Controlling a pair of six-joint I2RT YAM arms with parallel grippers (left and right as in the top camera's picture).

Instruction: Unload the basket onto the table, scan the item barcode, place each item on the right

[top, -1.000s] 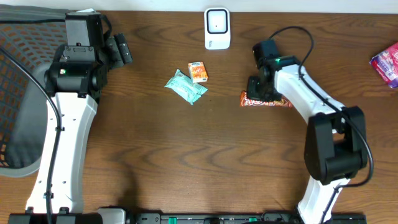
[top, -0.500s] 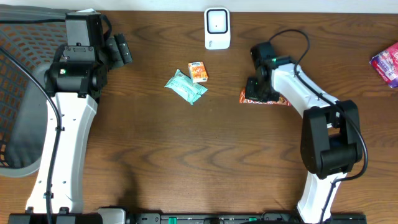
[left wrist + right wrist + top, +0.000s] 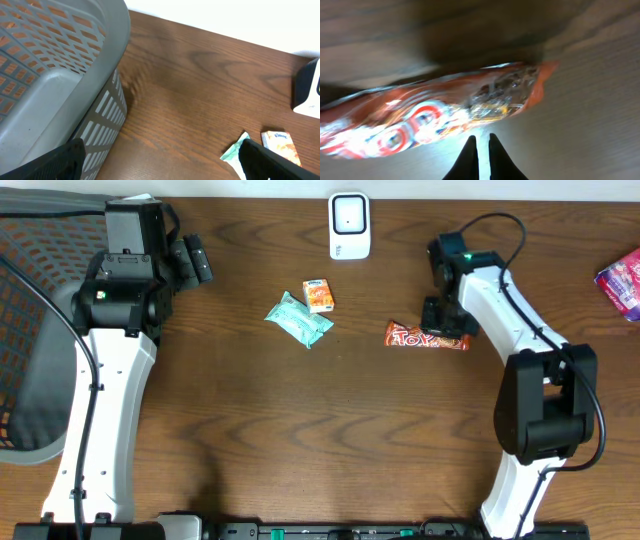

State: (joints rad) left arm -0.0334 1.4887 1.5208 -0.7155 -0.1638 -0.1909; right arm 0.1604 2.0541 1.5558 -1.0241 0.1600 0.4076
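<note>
An orange candy bar lies flat on the table right of centre. In the right wrist view the candy bar fills the frame just beyond my fingertips. My right gripper hovers over the bar's right end, shut with only a sliver between its tips and nothing in them. The white scanner stands at the table's far edge, and its corner shows in the left wrist view. My left gripper waits far left, open and empty.
A green tissue pack and a small orange box lie left of the bar. A grey mesh basket stands at the left edge, close beside my left gripper. A pink packet sits at the right edge.
My right gripper has swung from the bar's left end to its right end. The bar, partly covered before, is still partly covered at its right end. The left arm has not moved.
</note>
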